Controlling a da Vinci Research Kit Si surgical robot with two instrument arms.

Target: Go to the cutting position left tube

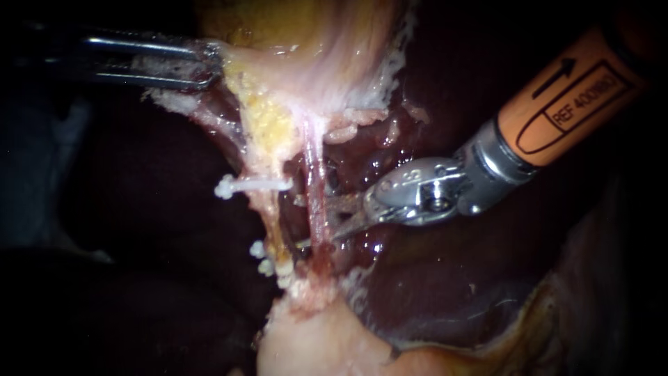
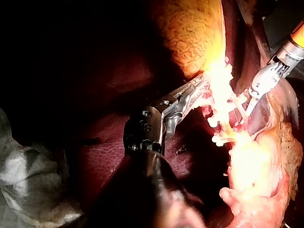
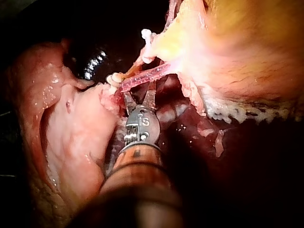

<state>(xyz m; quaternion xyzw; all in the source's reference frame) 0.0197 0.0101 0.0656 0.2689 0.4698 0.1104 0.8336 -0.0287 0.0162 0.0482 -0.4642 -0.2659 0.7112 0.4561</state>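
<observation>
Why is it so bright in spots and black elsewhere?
Endoscope view: light pools on the tube, edges fall dark, shadowing the left instrument. Left wrist view: glare washes out the pale tissue. Right wrist view: wet glints on the dark tissue.

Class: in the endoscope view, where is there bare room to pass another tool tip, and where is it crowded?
Free: the dark liver left of the clipped tube, under the left instrument gripping the gallbladder; also liver below the right instrument. Crowded: the clips and pink tube, inside its open end effector.
</observation>
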